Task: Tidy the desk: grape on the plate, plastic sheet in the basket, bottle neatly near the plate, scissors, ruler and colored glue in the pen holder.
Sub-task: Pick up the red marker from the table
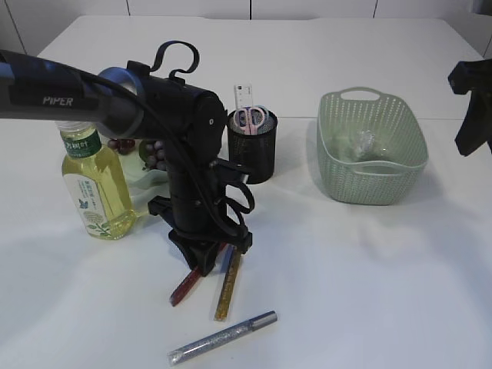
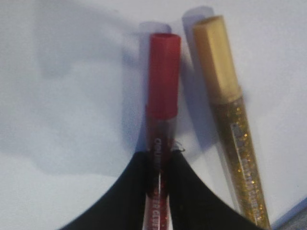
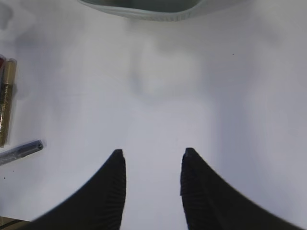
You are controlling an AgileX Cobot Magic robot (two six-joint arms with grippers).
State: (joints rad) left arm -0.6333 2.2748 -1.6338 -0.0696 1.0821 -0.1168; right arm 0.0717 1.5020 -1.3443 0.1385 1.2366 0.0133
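The left pincer (image 2: 159,191) is clenched around the slim red glitter-glue tube (image 2: 162,96) on the white table (image 2: 62,72); light, stiff, slick plastic, best gripped mid-barrel.

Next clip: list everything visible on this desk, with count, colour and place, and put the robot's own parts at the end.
Glitter glue pens: three. Red one between the left gripper's fingers; gold one lying just beside it; silver one nearest the front edge.
Plastic bottle of yellow liquid: one, green label, standing at the left.
Grapes: one dark bunch, on a pale plate behind the bottle, partly hidden.
Black mesh pen holder: one, centre back, holding pink-handled scissors and a white ruler.
Green plastic basket: one, right, with a clear plastic sheet inside.
Left gripper: black, closing around the red pen.
Right gripper: black, open, above bare table.
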